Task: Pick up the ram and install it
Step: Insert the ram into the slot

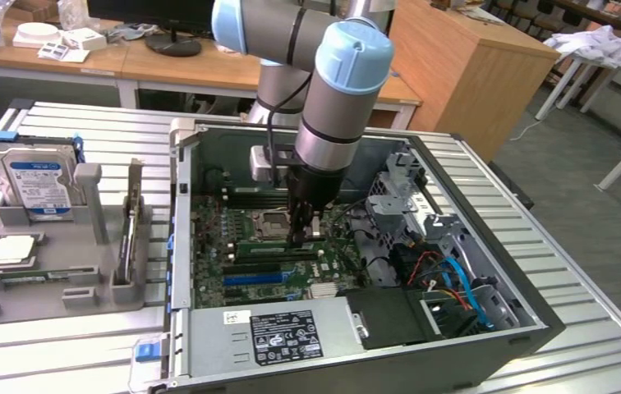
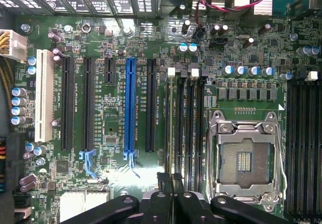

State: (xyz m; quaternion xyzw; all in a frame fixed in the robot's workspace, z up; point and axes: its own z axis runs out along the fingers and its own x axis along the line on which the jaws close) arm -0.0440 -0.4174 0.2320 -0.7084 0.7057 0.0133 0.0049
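Found RAM stick [image 1: 272,244] standing on its long edge, level, low over the motherboard's memory slots. Long, thin green board. Clamped near one end between the closed gripper [image 1: 308,236] fingertips, directly beneath them; remainder extends sideways from the grip.

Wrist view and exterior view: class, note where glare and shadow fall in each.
Wrist view: a washed-out glare patch sits on the motherboard just left of the gripper fingertips, and the rest of the board is unevenly lit. Exterior view: the ribbed table shines brightly, while the inside of the computer case lies in shade under the arm.
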